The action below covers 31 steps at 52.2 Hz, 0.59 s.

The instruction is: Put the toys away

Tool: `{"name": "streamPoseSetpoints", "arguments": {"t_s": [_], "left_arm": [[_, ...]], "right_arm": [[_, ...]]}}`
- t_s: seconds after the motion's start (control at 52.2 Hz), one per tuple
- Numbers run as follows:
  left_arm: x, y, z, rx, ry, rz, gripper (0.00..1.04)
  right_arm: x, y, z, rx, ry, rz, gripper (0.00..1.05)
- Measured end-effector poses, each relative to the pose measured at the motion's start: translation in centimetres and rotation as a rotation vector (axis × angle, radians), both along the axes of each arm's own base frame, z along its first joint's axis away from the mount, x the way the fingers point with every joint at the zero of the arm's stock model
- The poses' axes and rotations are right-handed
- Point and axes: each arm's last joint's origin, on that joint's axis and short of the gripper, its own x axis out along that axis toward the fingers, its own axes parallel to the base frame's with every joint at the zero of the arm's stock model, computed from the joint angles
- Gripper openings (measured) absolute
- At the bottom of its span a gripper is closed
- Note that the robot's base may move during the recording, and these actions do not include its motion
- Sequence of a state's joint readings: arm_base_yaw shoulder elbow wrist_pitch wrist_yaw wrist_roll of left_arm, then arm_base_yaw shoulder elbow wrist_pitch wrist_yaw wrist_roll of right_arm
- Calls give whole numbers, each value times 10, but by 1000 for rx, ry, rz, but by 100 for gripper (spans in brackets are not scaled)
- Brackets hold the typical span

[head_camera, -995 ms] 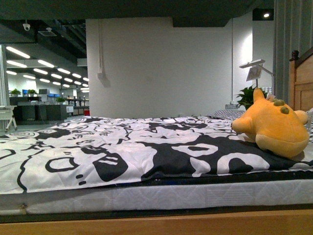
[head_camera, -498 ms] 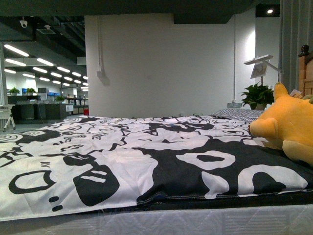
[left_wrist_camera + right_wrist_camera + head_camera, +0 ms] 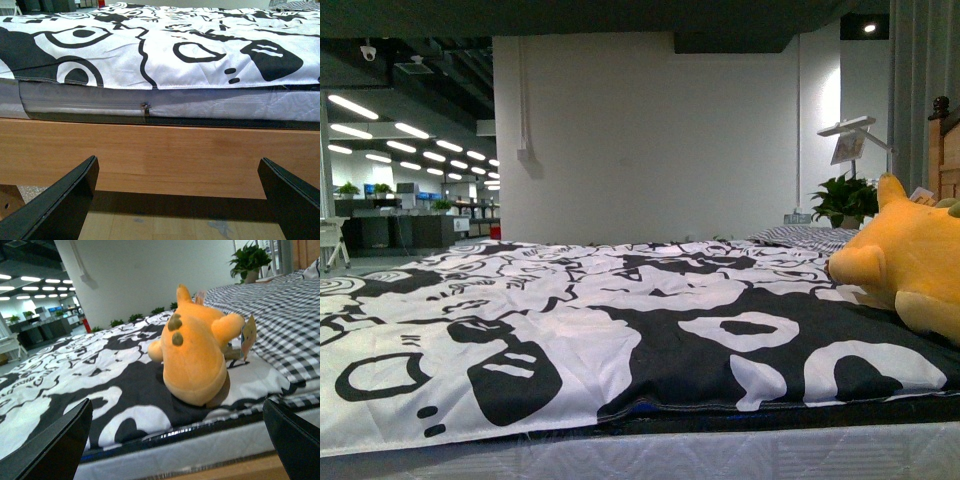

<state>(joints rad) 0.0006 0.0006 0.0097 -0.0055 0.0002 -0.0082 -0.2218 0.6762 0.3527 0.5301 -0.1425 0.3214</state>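
Where the bed runs off the robot's right side of the front view, the plush toy [image 3: 910, 275] lies on the black-and-white duvet [image 3: 620, 330], cut off by the picture's edge, close by the wooden headboard [image 3: 942, 150]. Right wrist view gives it whole [image 3: 197, 357]: rounded, bulky end toward the camera, two olive-brown spots on its upper side, one pointed tuft standing up at the far end. Long axis runs away from that camera, from the bed's near edge back toward the white wall [image 3: 650, 130]. One stubby limb sticks out to each side; in the front view the nearer one points toward the bed's middle. A paper tag [image 3: 248, 330] hangs off the limb on the side of the checked bedding [image 3: 285, 315], which lies just beside the toy. Toy sits near the duvet's front hem, with a narrow strip of duvet between it and the drop to the mattress [image 3: 150, 105]. Toward the robot's left a wide stretch of duvet spreads flat. A potted plant [image 3: 845, 200] stands beyond the bed's far side. Right pincer [image 3: 177, 402] — spread wide, nothing between its dark fingers [image 3: 55, 445], held short of the bed edge and facing the toy, apart from it. Left pincer [image 3: 177, 162] — also spread wide and holding nothing, low down, facing the mattress side and the wooden bed frame [image 3: 150, 155].
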Motion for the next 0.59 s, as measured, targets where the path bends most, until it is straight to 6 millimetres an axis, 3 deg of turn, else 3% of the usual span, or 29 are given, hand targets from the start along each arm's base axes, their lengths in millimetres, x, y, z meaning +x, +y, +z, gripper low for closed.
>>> {"name": "streamPoseSetpoints", "arguments": {"t_s": [0.211,0.268,0.383,0.593], "left_arm": [[0,0,0,0,0,0,99],[0,0,0,0,0,0,99],[0,0,0,0,0,0,99],[0,0,0,0,0,0,99]], "right_arm": [[65,18,55,-87,-17,19,104],[91,27,70,-128,-8,20,104],[139,43,77,-200,49,-4,104],[188,55,74,-288,114,-57,104]]}}
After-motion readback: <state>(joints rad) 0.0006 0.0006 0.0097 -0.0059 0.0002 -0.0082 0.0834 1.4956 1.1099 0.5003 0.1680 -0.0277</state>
